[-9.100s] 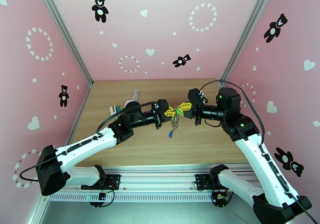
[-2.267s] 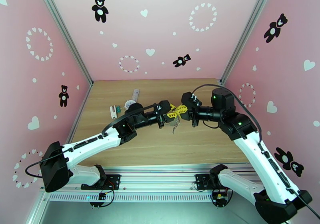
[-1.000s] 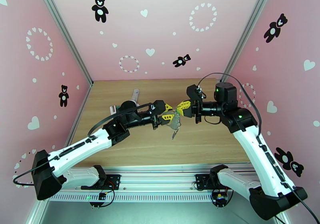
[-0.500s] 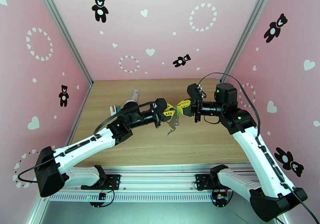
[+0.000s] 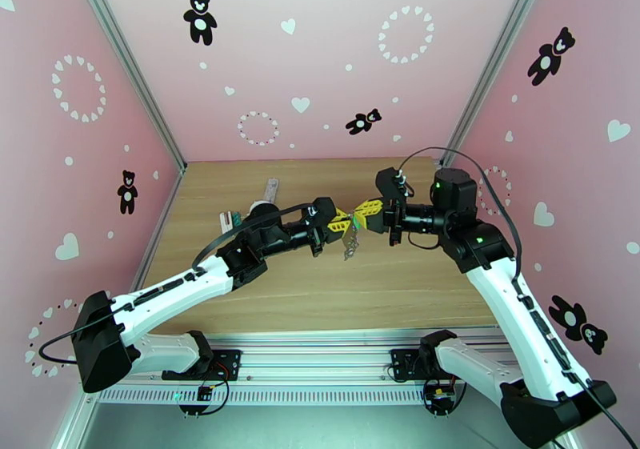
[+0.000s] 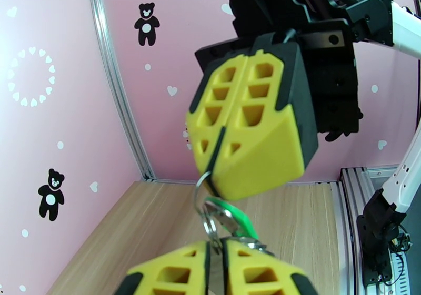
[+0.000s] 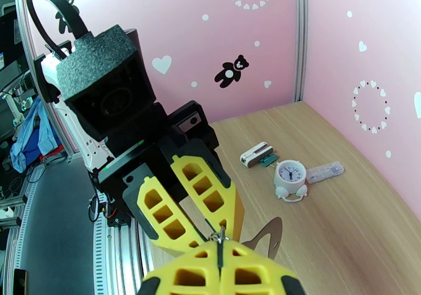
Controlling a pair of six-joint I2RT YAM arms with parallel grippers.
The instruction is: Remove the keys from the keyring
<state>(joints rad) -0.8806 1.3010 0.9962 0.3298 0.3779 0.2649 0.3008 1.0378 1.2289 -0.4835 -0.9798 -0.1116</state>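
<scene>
1 white clock [image 7: 290, 177] btwn white-green block [image 7: 257, 154] & clear stick [image 7: 325, 172], on table [image 7: 337, 233].

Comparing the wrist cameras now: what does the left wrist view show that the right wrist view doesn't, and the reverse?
Left wrist: the bright green plastic key head hanging among silvery rings of the thin dark keyring. Right wrist: a round white dial-faced clock, a small white-and-green block and a clear stick on the wooden table. Both: the yellow-fingered left gripper and right gripper shut on the keyring between them.
</scene>
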